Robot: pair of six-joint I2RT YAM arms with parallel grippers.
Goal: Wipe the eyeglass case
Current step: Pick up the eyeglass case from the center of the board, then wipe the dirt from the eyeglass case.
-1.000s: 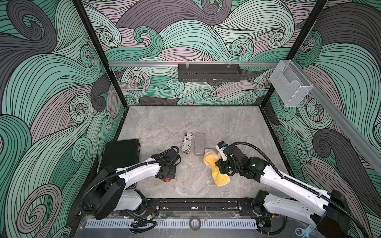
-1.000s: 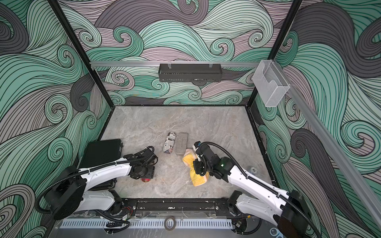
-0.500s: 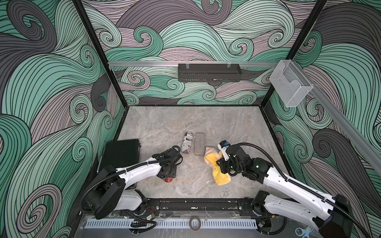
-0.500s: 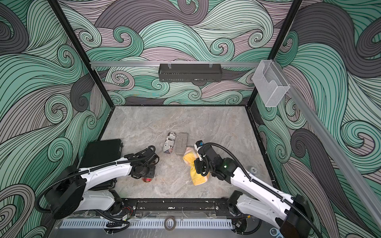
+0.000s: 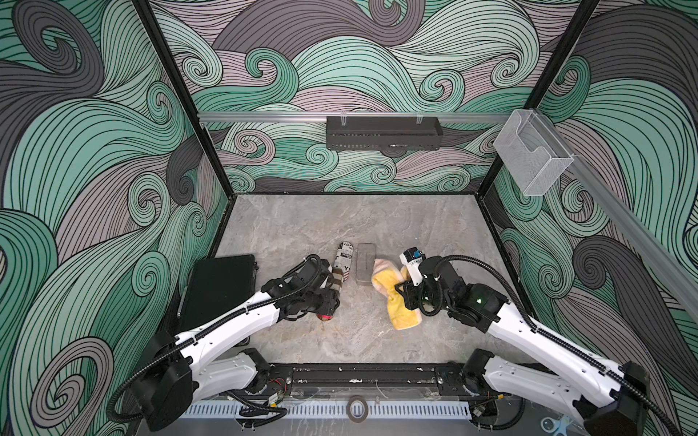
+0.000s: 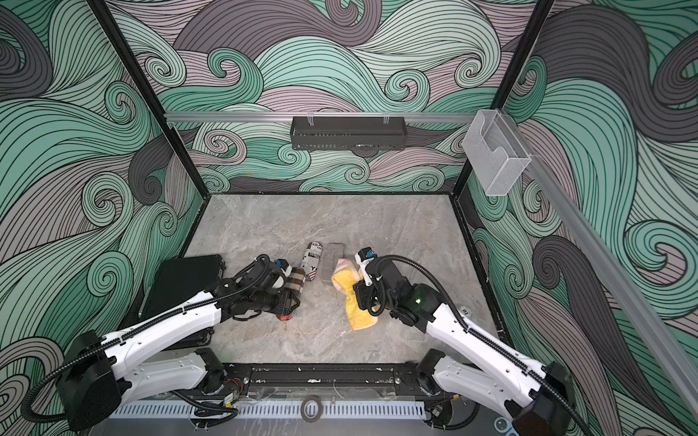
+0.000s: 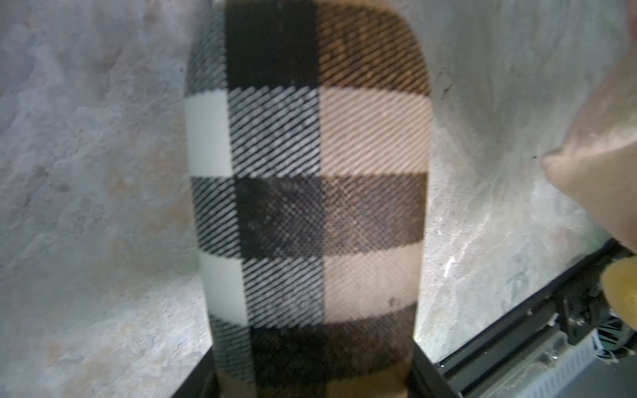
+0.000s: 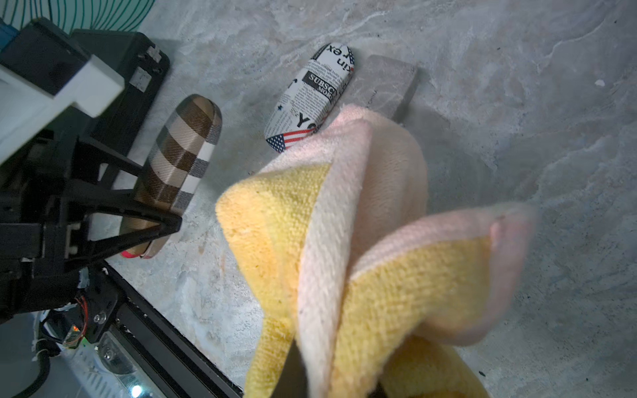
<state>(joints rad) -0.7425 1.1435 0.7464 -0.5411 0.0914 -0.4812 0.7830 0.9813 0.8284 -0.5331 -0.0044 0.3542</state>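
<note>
1. In both top views the left gripper [image 5: 328, 302] has its jaws closed on the plaid eyeglass case [image 5: 337, 276], which is left of the middle of the worktop [image 5: 302, 226] and nearer its front edge. The right gripper [image 5: 401, 292] clamps a yellow cloth [image 5: 383, 283] just beside a grey case [image 5: 365, 262]. A newsprint case [image 5: 345, 256] lies between the grey case and the plaid eyeglass case.
2. Left wrist view: the plaid eyeglass case [image 7: 310, 193] fills the middle, its lower end between the jaws.
3. Right wrist view: the yellow cloth [image 8: 362, 241] bunches out of the right jaws. The left gripper's black fingers [image 8: 155, 215] pinch one end of the plaid eyeglass case [image 8: 186, 151].
</note>
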